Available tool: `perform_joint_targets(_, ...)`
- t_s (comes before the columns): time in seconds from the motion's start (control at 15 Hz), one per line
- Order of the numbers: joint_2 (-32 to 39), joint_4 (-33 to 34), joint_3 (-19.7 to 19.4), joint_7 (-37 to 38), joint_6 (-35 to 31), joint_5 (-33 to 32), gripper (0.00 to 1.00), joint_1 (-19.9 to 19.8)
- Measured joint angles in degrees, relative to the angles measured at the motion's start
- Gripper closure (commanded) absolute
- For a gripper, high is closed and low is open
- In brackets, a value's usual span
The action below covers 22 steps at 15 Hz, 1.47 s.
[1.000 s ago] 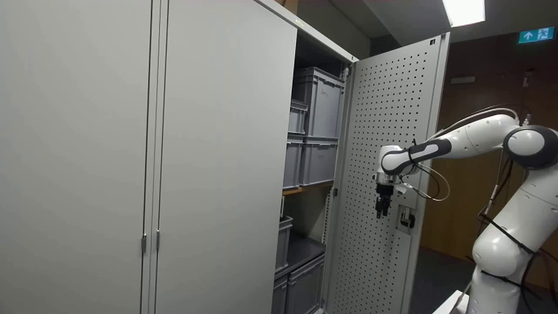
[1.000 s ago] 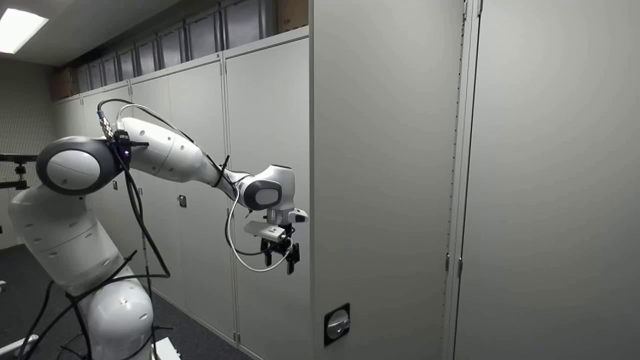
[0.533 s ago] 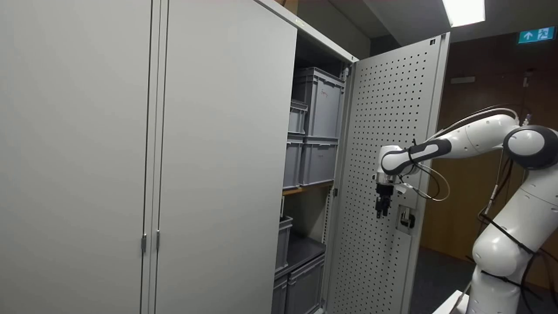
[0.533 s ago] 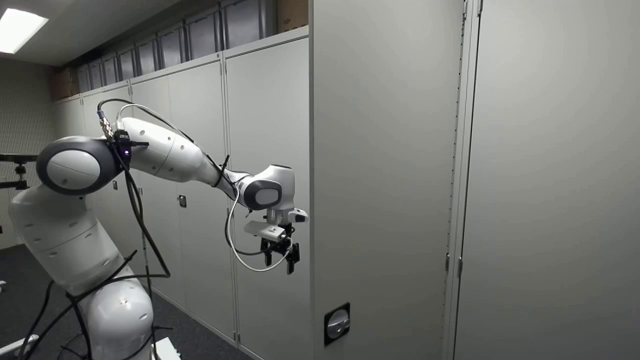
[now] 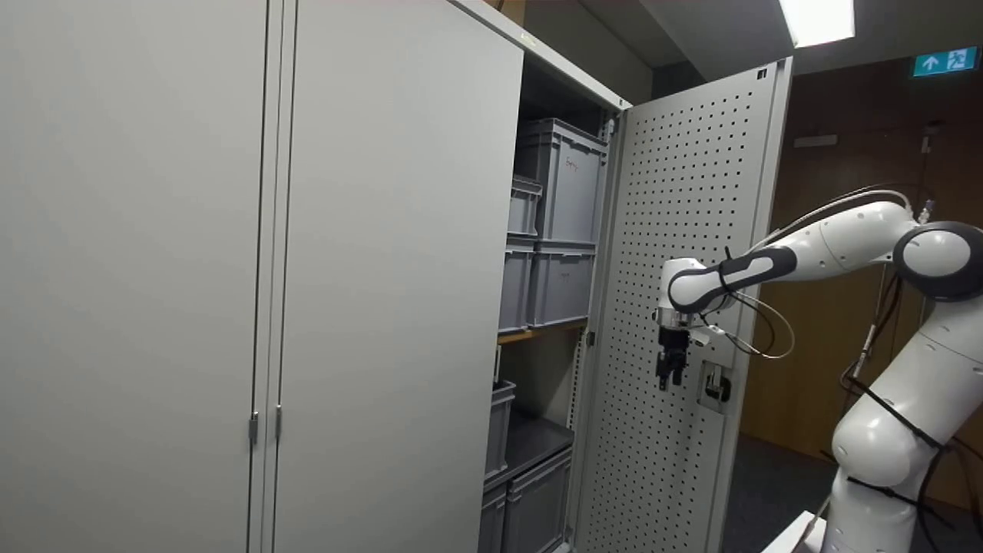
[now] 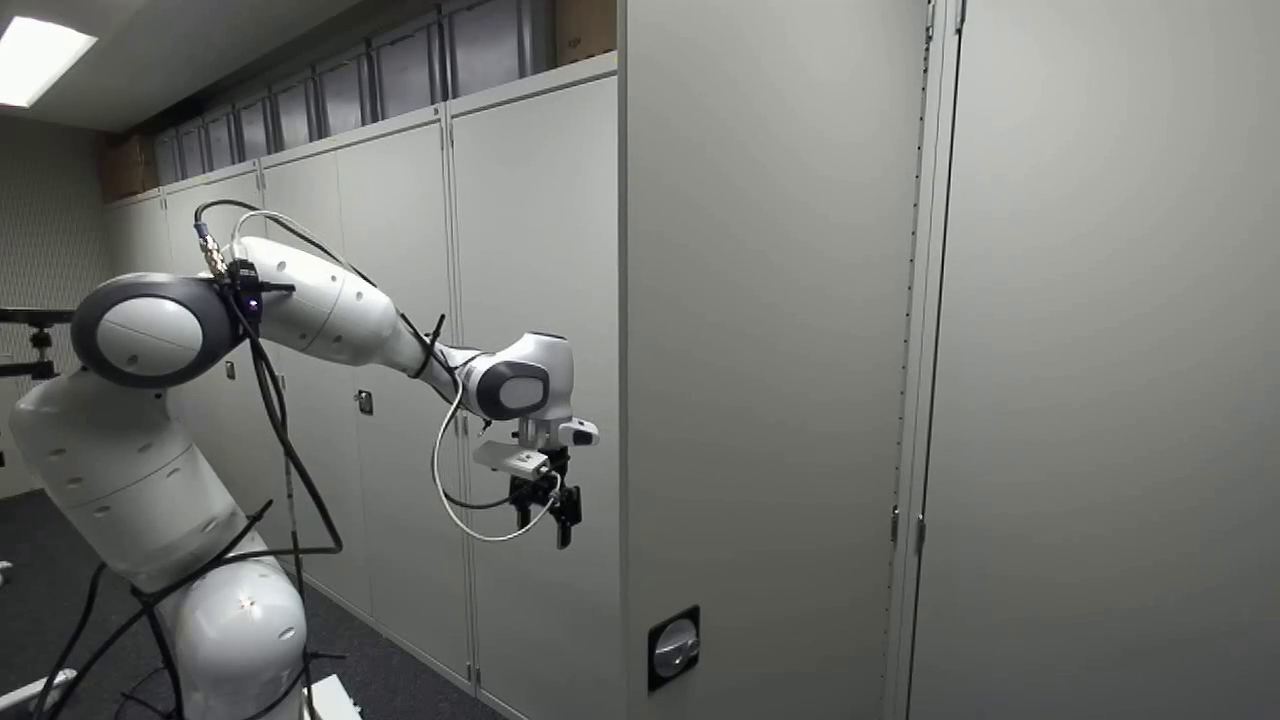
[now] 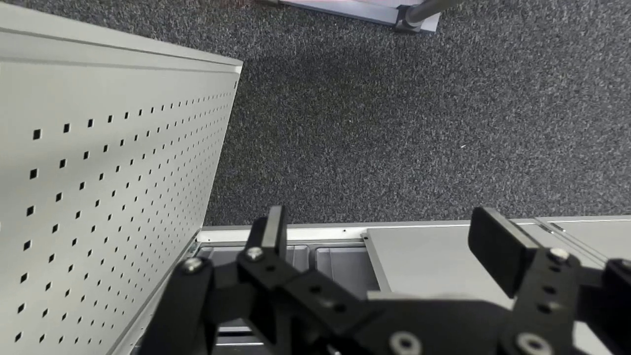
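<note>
My gripper (image 5: 670,382) hangs pointing down from the arm, in front of an open cabinet. It also shows in an exterior view (image 6: 545,525). In the wrist view the black fingers (image 7: 379,222) are wide apart with nothing between them. The nearest thing is the open door, whose perforated inner face (image 5: 653,230) also fills the left of the wrist view (image 7: 98,172). The gripper appears apart from it. A latch (image 5: 716,386) sits on the inner face. The outer face (image 6: 780,350) carries a round handle (image 6: 676,648). The closed neighbouring door (image 5: 399,269) hides part of the cabinet.
Grey lidded boxes (image 5: 568,184) stand on the cabinet shelves; a dark lower shelf (image 5: 534,442) lies below. More closed cabinets (image 6: 540,250) line the wall, with boxes (image 6: 405,75) on top. Carpet floor (image 7: 369,123) lies beneath. Cables (image 6: 280,420) hang from the arm.
The gripper and wrist have shifted slightly left and a little down in both exterior views over the last half second. The fingers stay apart. The cabinet doors have not moved.
</note>
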State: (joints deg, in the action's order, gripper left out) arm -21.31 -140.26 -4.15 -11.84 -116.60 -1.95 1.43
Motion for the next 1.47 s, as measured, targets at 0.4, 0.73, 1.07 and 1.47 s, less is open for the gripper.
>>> perform_joint_targets(0.4, -3.8, -1.6, 3.7, 7.9, 3.8, -2.1, 0.0, 0.0)
perform_joint_targets(0.73, -8.3, -2.2, 5.5, 15.2, 8.6, -4.7, 0.0, -0.1)
perform_joint_targets(1.07, -14.8, -4.0, 6.3, 20.2, 11.2, -7.4, 0.0, -1.3)
perform_joint_targets(1.47, -25.2, -7.9, 5.9, 20.6, 11.4, -10.0, 0.0, -4.8)
